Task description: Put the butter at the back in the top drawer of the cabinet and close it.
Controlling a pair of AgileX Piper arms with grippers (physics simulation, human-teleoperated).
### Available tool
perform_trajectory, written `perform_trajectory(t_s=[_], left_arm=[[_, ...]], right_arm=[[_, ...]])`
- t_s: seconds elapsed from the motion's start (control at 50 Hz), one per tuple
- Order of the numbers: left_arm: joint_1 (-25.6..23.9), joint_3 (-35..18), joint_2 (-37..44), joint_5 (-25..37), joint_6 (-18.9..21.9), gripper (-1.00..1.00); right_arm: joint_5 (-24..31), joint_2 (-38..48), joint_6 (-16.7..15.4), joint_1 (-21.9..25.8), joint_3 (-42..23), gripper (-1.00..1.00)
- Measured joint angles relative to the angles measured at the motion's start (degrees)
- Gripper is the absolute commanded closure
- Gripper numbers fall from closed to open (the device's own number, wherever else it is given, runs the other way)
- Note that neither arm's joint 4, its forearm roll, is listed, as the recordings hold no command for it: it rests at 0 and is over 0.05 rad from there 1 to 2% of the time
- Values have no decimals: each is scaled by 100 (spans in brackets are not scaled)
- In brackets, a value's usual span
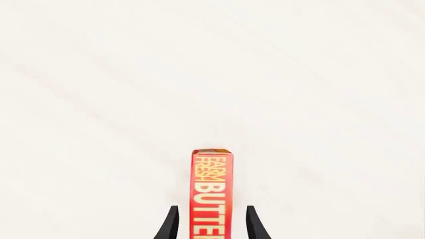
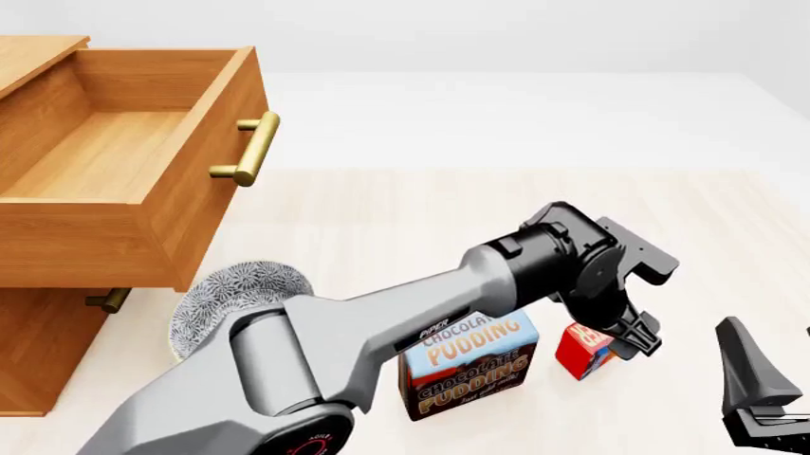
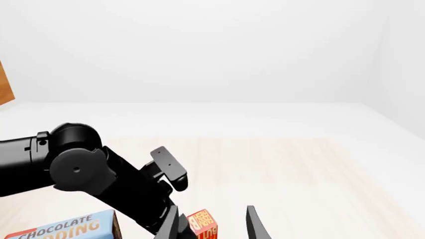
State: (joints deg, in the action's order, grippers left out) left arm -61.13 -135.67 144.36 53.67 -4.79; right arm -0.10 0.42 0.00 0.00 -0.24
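One top drawer (image 2: pixel 120 152) (pulled open) holds nothing; left gripper (image 2: pixel 620 346) straddles butter (image 2: pixel 585 349), unclenched.

Chocolate pudding box (image 2: pixel 469 368) standing upright, speckled grey bowl (image 2: pixel 234 303) apparently partly hidden

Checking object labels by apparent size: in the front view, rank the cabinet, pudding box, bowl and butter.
1. cabinet
2. bowl and pudding box: look alike, both partly hidden, unranked
3. butter

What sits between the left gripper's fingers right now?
The butter stands on edge between the left gripper's open fingers, with a gap either side, as the left wrist view shows. Nothing else is there.
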Motion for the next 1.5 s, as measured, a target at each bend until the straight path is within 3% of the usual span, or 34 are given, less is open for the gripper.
perform_trajectory(t_s=[1.5], left_arm=[[7, -79, 383, -168, -247, -100]], right_arm=[[0, 0, 0, 0, 0, -100]])
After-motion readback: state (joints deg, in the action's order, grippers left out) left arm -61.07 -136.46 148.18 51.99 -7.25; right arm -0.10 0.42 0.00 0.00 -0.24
